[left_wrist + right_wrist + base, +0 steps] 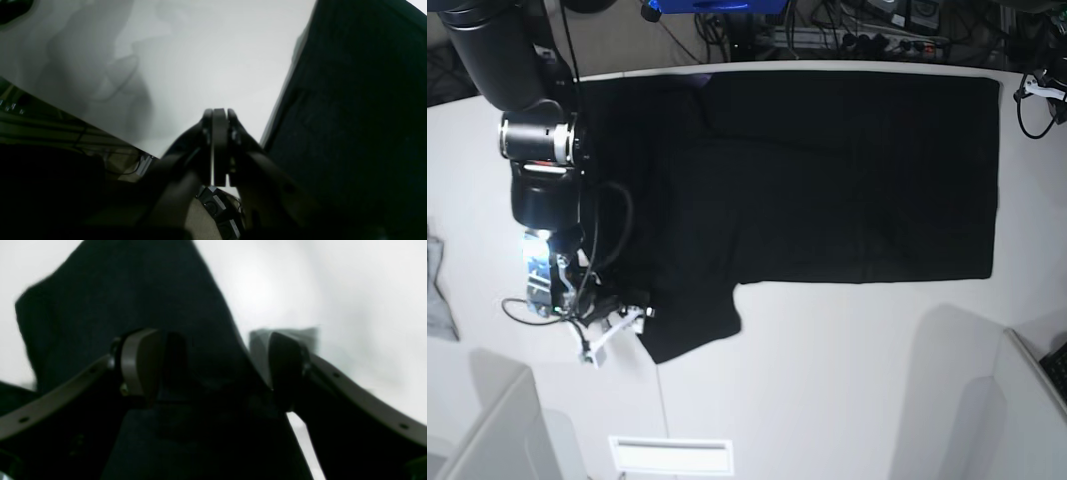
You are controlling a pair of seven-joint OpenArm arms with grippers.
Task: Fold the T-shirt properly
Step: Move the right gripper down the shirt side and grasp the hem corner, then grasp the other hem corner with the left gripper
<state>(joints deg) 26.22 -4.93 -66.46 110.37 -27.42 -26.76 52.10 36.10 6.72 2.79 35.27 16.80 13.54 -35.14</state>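
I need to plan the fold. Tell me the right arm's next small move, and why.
Probably close the right pincer on the T-shirt. Its jaws stand wide open astride the black sleeve edge, one over cloth and one over the white table, so nothing is gripped and no fold can start.

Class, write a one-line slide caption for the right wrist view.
Open right gripper poised over a sleeve of the black T-shirt on the white table.

base looks straight down; the right wrist view sits close, the left higher up, sharing the t-shirt [847, 170].
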